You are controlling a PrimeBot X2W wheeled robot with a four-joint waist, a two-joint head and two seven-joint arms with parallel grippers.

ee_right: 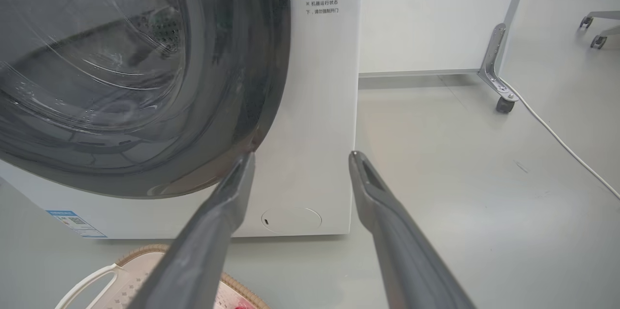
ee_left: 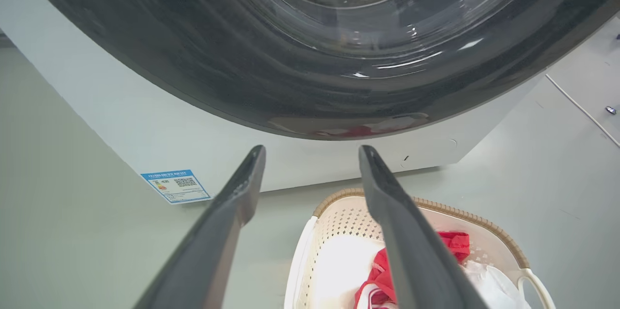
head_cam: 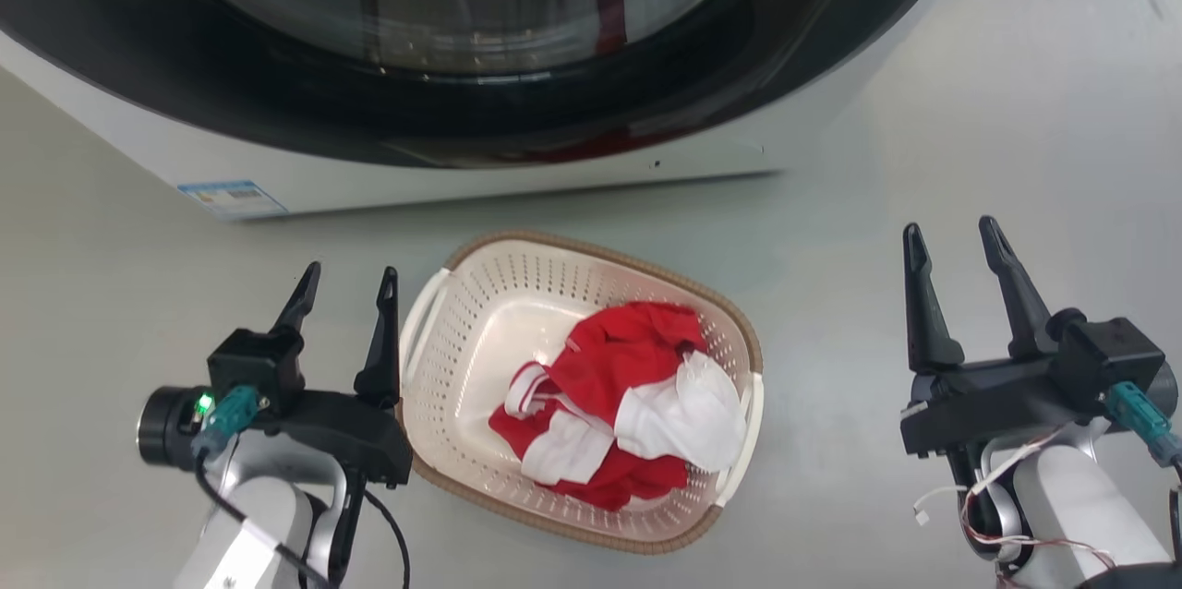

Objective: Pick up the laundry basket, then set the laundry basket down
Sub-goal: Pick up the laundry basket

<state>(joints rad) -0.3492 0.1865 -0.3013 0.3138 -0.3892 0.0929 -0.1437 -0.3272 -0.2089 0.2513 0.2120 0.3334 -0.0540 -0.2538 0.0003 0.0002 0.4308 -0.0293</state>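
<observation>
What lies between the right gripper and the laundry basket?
Only bare grey floor, as the head view shows; the right gripper stands open, clear of the laundry basket.

This is a laundry corner in a bare lab or test room. Straight ahead of the right gripper (ee_right: 301,154) a white front-loading washer (ee_right: 315,105) stands on smooth grey floor (ee_right: 460,193). Beyond its fingers, to the right, a white partition panel (ee_right: 436,13) rides on a caster (ee_right: 503,104) beside a loose cable (ee_right: 557,139). Just beside the left gripper (head_cam: 352,270) sits the laundry basket (head_cam: 462,330) with red and white clothes (head_cam: 628,358).
</observation>
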